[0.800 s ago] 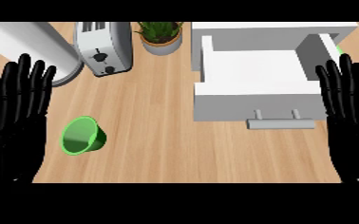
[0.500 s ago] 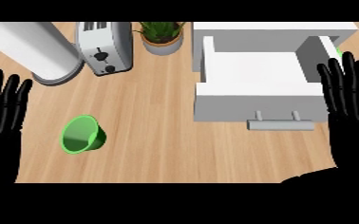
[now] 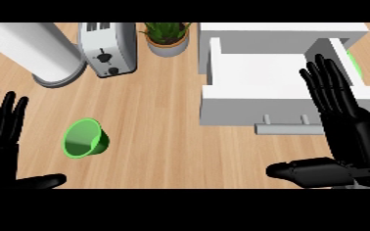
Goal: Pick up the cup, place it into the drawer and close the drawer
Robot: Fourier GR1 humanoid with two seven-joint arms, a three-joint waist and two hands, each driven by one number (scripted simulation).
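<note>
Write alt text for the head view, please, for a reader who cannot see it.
A green cup sits on the wooden counter at lower left, apart from an open white drawer at right. Both black hands are open: the left hand left of the cup, the right hand over the drawer's right side.

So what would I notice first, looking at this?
The bright green cup stands upright on the wooden counter at lower left. A white drawer stands pulled open at the right. Two open black hands frame the scene: the right hand by the drawer, the left hand at the left edge.
</note>
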